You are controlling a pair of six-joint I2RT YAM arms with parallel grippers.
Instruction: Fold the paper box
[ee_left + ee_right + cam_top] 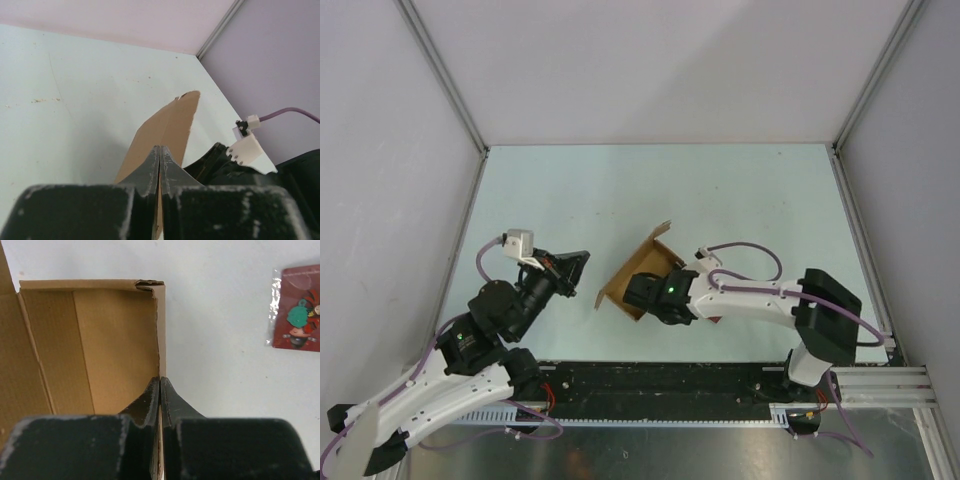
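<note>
The brown paper box (642,258) lies partly formed on the table, with one flap standing up at its far end. My right gripper (648,292) is shut on the box's side wall. In the right wrist view the wall edge runs straight in between the fingers (160,379), and the box's open inside (110,340) lies to their left. My left gripper (582,262) is shut and sits just left of the box. In the left wrist view its fingertips (159,148) point at the outer face of the raised flap (172,120). I cannot tell whether they touch it.
A small dark red card in a clear sleeve (297,307) lies on the table to the right of the box. The pale table (720,200) is walled at the back and on both sides. The right arm's black wrist (220,160) is close beside the flap.
</note>
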